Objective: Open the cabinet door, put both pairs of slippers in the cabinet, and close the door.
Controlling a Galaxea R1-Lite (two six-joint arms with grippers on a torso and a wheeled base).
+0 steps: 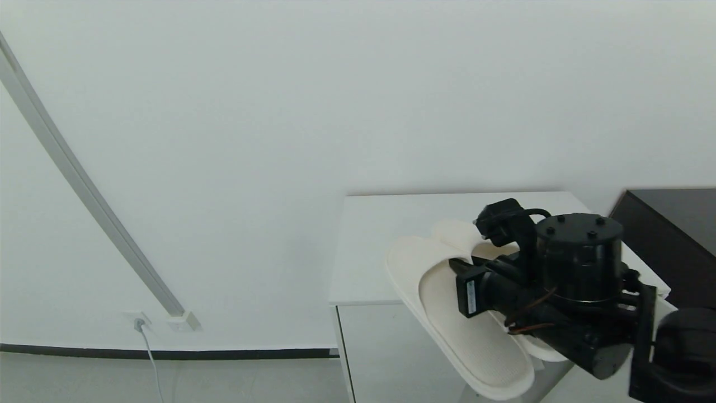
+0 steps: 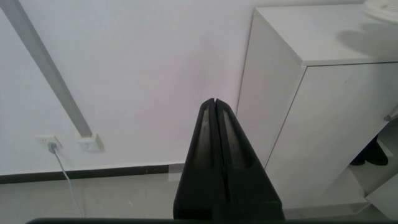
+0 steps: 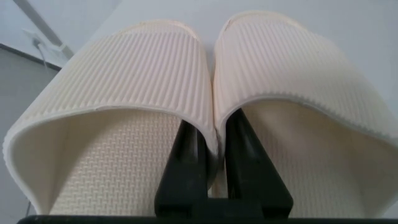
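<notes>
A pair of cream slippers hangs tilted over the front edge of the white cabinet's top. My right gripper is shut on them, one finger inside each slipper, pinching their touching inner walls. My left gripper is shut on nothing, held up away from the cabinet. A white front panel of the cabinet faces me; past its far edge something dark sits inside. I cannot tell how far the door is open.
A dark piece of furniture stands right of the cabinet. On the white wall to the left run a slanted grey conduit and a socket with a cable near the floor.
</notes>
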